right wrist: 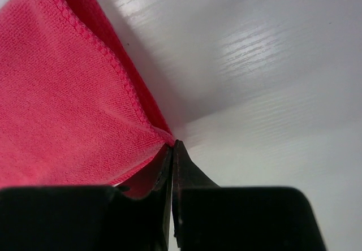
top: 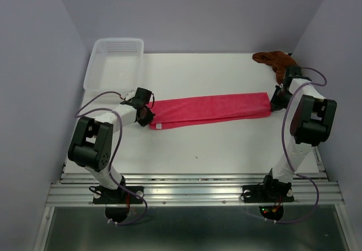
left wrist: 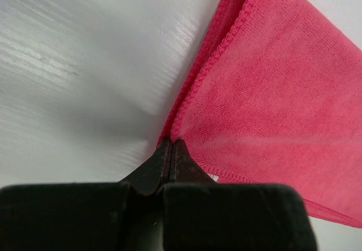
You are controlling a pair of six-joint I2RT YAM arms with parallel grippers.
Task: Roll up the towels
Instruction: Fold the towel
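left end effector (left wrist: 171, 145) — clenched on pink towel (top: 209, 108) | right end effector (right wrist: 172, 145) — likewise (seemingly its corner)

1. The pink towel (top: 209, 109) stretches across the middle of the table (top: 226, 149), a low bar between near and far.
2. Bare table lies open along both its long sides.
3. A basket (top: 113, 64) blocks the far left corner, a brown towel (top: 273, 59) the far right.

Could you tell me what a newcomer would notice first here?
The bright pink towel lies as a long strip mid-scene, the left gripper and right gripper each shut on one end. Next, the crumpled brown towel at the far right corner and the white basket far left.
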